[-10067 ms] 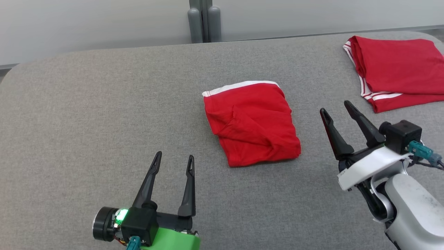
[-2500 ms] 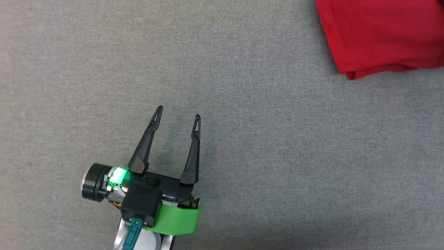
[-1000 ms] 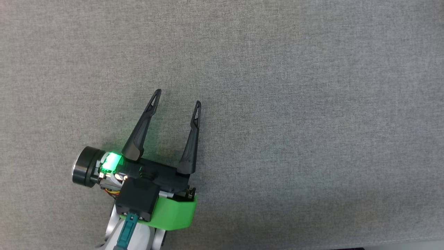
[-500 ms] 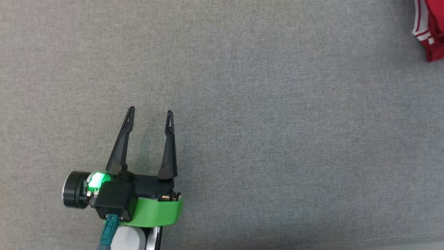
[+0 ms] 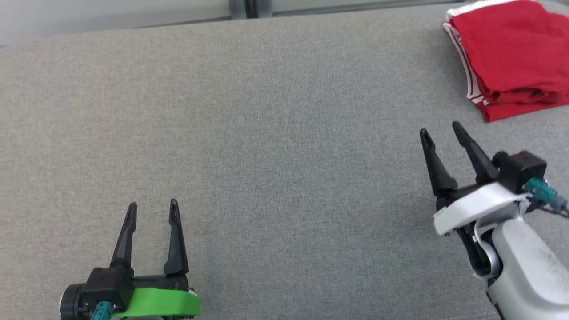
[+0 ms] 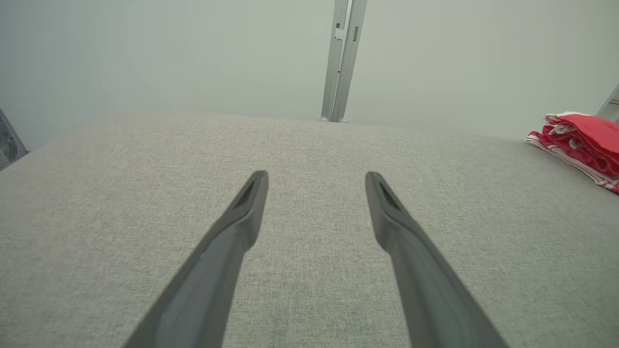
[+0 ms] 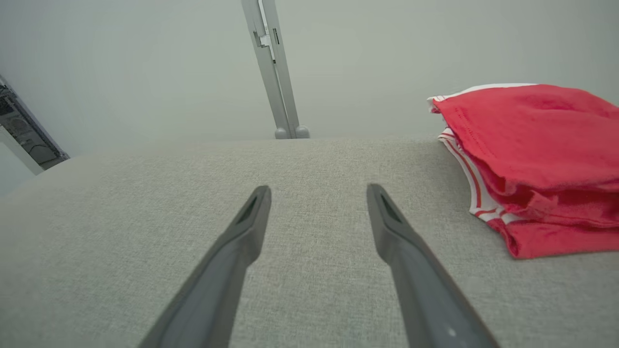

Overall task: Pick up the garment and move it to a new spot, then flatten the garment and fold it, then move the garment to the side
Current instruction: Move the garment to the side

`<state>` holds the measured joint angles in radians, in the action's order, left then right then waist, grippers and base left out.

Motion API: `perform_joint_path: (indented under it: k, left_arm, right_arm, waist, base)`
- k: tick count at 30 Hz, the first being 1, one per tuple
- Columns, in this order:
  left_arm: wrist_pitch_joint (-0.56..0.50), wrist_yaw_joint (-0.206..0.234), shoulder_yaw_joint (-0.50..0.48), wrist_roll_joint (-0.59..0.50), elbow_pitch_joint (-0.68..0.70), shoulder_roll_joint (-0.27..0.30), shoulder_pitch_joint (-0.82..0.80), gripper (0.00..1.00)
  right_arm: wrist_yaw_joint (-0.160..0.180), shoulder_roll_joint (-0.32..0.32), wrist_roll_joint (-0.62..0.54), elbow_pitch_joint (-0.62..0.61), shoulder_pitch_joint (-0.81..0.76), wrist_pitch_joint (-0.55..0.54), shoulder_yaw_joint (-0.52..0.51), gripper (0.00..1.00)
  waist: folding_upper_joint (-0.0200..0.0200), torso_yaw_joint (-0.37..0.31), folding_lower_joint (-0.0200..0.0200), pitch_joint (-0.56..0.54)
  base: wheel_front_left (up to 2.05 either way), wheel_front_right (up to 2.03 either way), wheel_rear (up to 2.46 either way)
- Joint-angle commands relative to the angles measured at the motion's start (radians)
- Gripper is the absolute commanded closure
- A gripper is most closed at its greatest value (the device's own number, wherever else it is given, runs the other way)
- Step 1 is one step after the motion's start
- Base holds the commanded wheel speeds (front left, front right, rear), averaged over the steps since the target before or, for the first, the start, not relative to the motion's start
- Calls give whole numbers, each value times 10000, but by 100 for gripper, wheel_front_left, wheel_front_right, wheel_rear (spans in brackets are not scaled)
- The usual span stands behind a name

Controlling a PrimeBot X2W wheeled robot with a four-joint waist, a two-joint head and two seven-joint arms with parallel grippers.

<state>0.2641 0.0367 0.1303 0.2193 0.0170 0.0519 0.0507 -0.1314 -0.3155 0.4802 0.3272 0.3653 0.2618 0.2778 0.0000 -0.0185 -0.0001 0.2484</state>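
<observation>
Left gripper [image 5: 152, 206], lower left of the head view: fingers spread, nothing between them, over the grey table [image 5: 284, 155].

Right gripper [image 5: 440, 130], right edge at mid-height: also released and empty, with its tips aimed up and slightly to the left.

Garment [image 5: 511, 49], upper right corner: red, folded, at the table's far side. The right wrist view shows it on top of a second red striped piece [image 7: 546, 241]. The top layer is roughly squared, with some wrinkles along the near edge.

Position: the garment is near the right gripper, beyond its tips and to their right, with no contact. It's well apart from the left gripper, diagonally across the frame.

Post [image 5: 242, 6], top edge: grey, behind the table.

My read: the pick, flatten, fold and move-aside steps all look done, assuming the top layer is the task's garment. Nothing obvious is left except parking the arms. I can't judge how tidy the hidden layers of the fold are.
</observation>
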Motion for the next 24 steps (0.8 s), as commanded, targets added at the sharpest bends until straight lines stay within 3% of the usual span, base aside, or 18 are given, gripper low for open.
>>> perform_joint_path:
  k: [1,8,16,24]
  left_arm:
    - [-3,-23,-59,-158,-60,-4,254,0]
    - [-3,-264,-66,-207,145,-4,966,0]
    - [-3,-811,-117,-199,419,-1,1713,0]
    - [-3,-605,-290,-437,391,-1,1891,0]
  right_arm:
    - [18,246,-362,-234,-490,35,-331,0]
    - [15,1834,-1941,-2115,-2988,28,-1985,0]
    - [15,2136,-2414,-2705,-4510,28,-1755,0]
    - [15,2287,-2546,-3068,-4798,29,-1702,0]
  waist:
    - [0,30,1,-1322]
    - [0,224,1,-2186]
    - [0,130,1,-2681]
    - [0,-93,1,-2901]
  base:
    - [0,0,0]
    - [0,0,0]
    - [0,0,0]
    - [0,0,0]
